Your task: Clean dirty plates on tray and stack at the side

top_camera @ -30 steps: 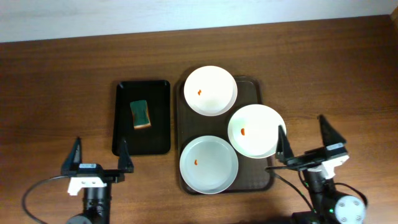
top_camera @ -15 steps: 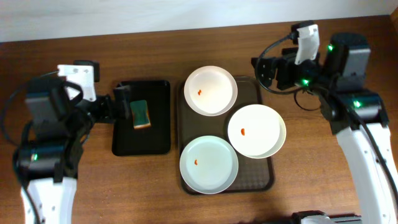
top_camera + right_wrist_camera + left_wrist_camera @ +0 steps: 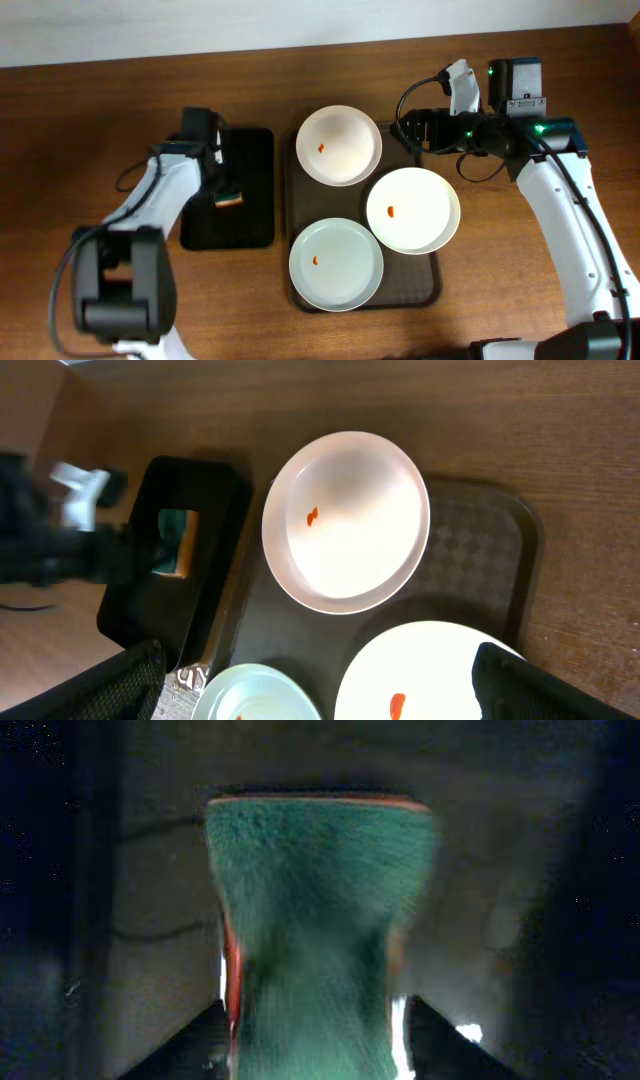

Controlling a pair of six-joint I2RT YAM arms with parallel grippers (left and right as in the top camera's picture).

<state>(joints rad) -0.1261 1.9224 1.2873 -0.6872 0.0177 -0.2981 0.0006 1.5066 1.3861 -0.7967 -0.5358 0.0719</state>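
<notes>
Left claw (image 3: pixel 224 186) is closing around the sponge (image 3: pixel 320 920), right claw (image 3: pixel 408 130) is hovering wide open, and the three plates (image 3: pixel 339 145) below it are sitting smeared, none stacked.

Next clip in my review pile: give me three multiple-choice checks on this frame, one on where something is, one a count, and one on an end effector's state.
1. Where is the green sponge?
A) on the brown tray
B) over the black tray
C) on a plate

2. How many plates carry an orange-red smear?
A) one
B) two
C) three

3. The right end effector is:
A) open and empty
B) shut on a plate
C) shut on the sponge

Answers:
1 B, the overhead view shows it at the left end effector, above the black tray.
2 C, each white plate shows one smear.
3 A, its fingers stand wide apart in the right wrist view, gripping nothing.
</notes>
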